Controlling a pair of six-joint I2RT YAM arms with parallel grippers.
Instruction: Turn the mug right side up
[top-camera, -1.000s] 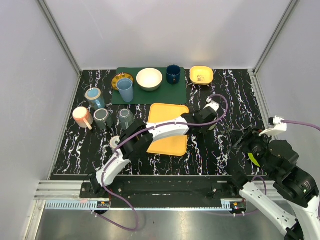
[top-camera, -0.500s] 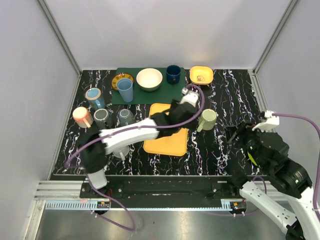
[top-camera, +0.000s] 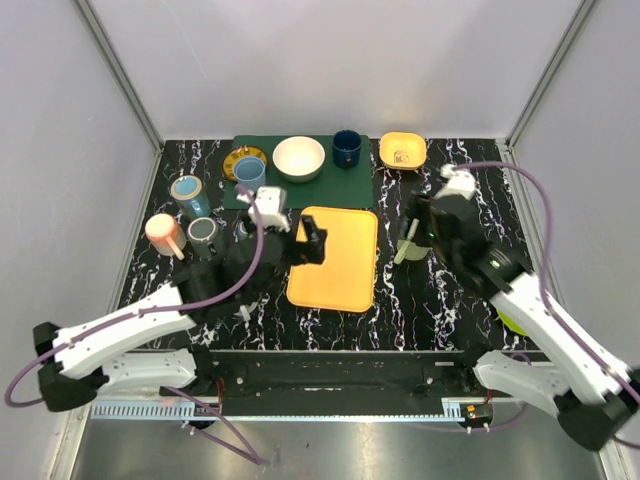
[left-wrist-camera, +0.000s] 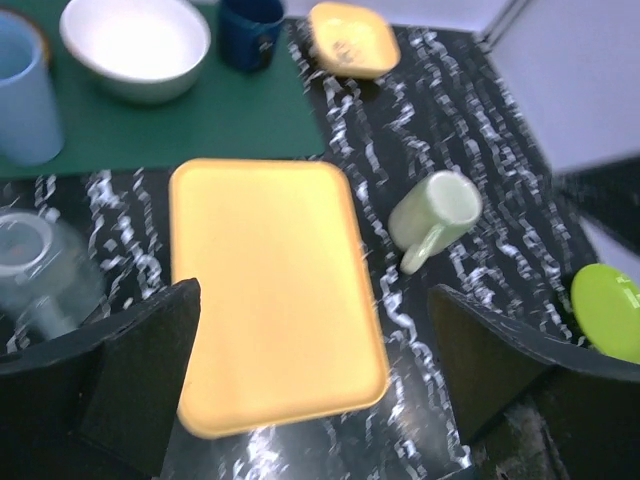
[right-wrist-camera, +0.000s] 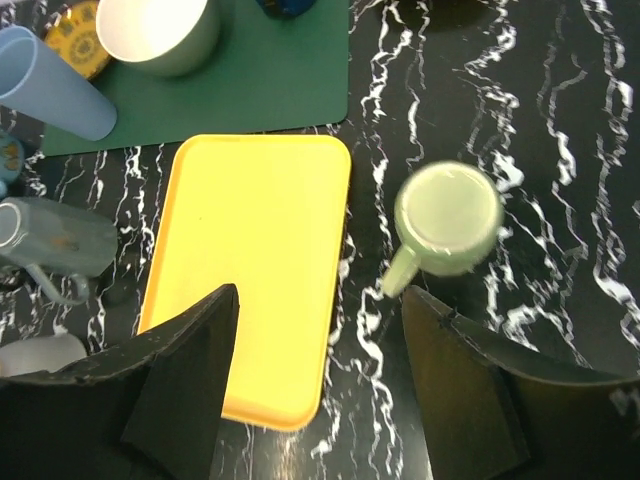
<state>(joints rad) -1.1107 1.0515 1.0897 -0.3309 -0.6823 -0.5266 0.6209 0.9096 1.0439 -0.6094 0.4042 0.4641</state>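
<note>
A: Near end first. Grippers?

B: Left gripper (left-wrist-camera: 312, 300) spread wide, nothing between the fingers, hanging over the yellow tray (left-wrist-camera: 260, 230). Right gripper (right-wrist-camera: 320, 300) also spread and empty, held above the table (right-wrist-camera: 560, 200).

A: The mug?

B: Pale green mug (right-wrist-camera: 447, 220) stands on the black marbled table, just right of the tray and not touching it. Handle points back toward the tray's near corner. It sits below the right gripper, ahead of one fingertip rather than between the jaws. Neither arm touches it.

A: Which end is up?

B: The round face on top is paler in the middle, with a rim. Reads as the closed base. Blurred in both wrist views, so not certain.

A: Progress?

B: My judgement: the turn is likely still to be done. What's left is gripping the mug and turning it over. If that face is the open mouth, the flip is already done.

A: Far side?

B: Green mat (right-wrist-camera: 250, 90) with a white bowl (right-wrist-camera: 155, 30), and a blue cup (right-wrist-camera: 50, 85) at its edge. A light blue cup and a yellow-brown plate are beside the bowl.
</note>
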